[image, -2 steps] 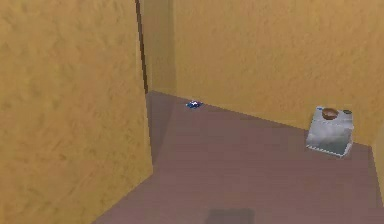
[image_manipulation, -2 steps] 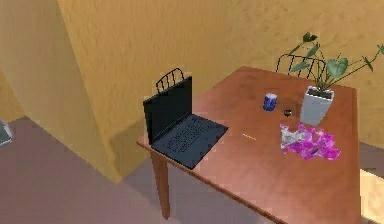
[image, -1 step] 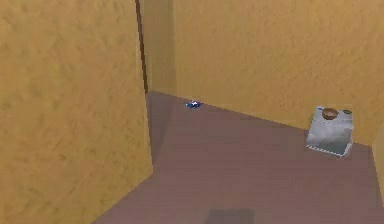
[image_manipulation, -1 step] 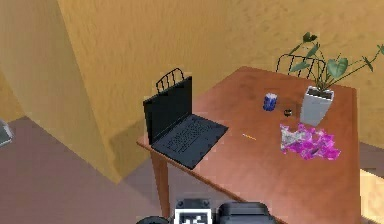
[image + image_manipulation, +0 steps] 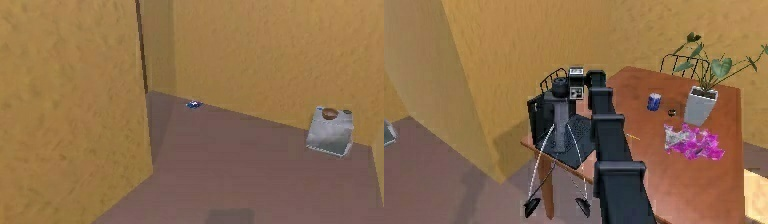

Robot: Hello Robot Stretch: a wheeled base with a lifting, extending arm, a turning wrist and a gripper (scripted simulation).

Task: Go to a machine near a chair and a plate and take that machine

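Observation:
A dark boxy machine (image 5: 544, 118) stands on the near left corner of a brown wooden table (image 5: 684, 175) in the arm side view. My arm (image 5: 616, 150) reaches up over that table beside it. Two white marked squares (image 5: 584, 74) sit at its far end, with the gripper's dark body just left of them, against the machine. Thin fingers run down to the gripper (image 5: 557, 206) tips in front of the table's edge and the floor. The gripper holds nothing. A dark chair back (image 5: 676, 62) rises behind the table.
On the table stand a plant in a white pot (image 5: 704, 100), a blue cup (image 5: 654, 101) and a pink-purple heap (image 5: 694, 145). An orange wall corner (image 5: 140, 100) juts out on the forward view's left. A white box-like thing (image 5: 332, 130) and a small blue thing (image 5: 193, 103) lie on the floor.

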